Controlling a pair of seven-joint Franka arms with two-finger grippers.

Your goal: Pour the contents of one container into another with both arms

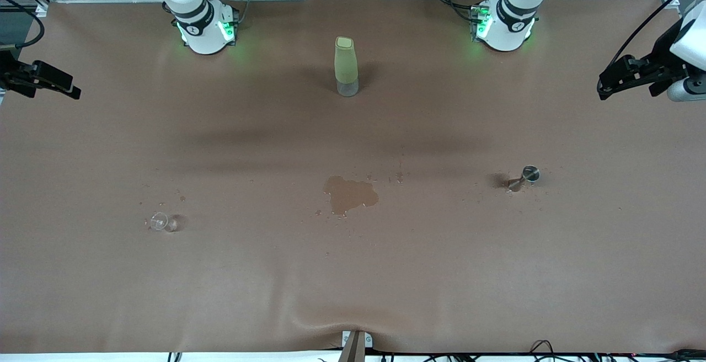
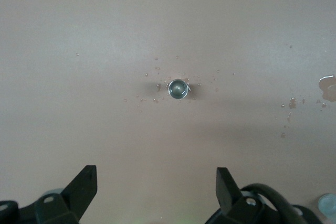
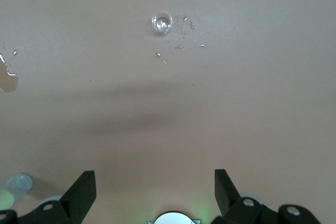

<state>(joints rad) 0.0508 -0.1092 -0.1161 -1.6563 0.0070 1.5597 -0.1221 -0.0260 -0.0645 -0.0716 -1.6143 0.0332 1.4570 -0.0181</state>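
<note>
Front view, metal jigger (image 1: 528, 175), small glass (image 1: 160, 221), spilled puddle (image 1: 349, 194), both claws (image 2: 156, 182) (image 3: 155, 182) spread apart

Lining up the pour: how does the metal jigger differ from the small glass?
The jigger is opaque steel with an hourglass shape; the glass is clear and rounded. The jigger stands toward the left arm's end of the table, the glass toward the right arm's end and nearer the front camera. Both are small, upright, open-topped, ringed by droplets, and untouched.

Left tool (image 1: 606, 87) and right tool (image 1: 69, 90) hang raised, fingers apart.
</note>
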